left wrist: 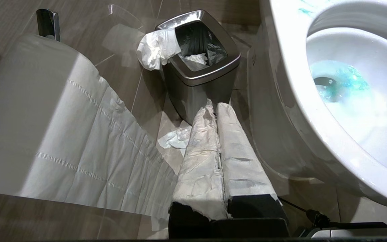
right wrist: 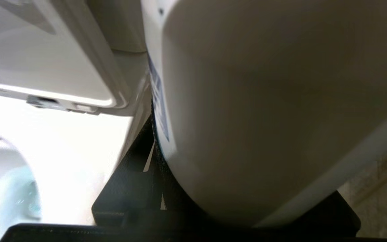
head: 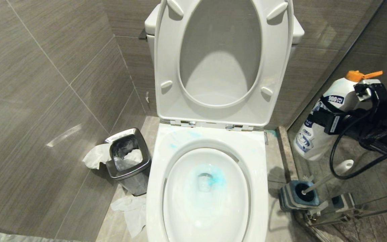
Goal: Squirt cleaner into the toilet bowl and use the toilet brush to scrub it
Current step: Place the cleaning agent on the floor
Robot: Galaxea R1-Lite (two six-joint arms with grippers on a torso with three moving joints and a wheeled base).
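Right gripper (head: 328, 116) clamps the cleaner bottle (head: 317, 131) beside the blue-tinted toilet bowl (head: 207, 188) — it may slip, toppling the toilet brush (head: 328, 176); left gripper (left wrist: 215, 117) closed, empty.

Item count, toilet area

One toilet bowl (head: 210, 188); one cleaner bottle (head: 324, 121) clamped between the right gripper (head: 326, 116) fingers; one toilet brush (head: 328, 176) in one holder (head: 296, 198); one steel waste bin (head: 128, 161); one toilet-paper roll (left wrist: 29, 111); two loose tissue wads on the floor; two grippers.

Head view above toilet bowl (head: 207, 188); wrists low, beside.
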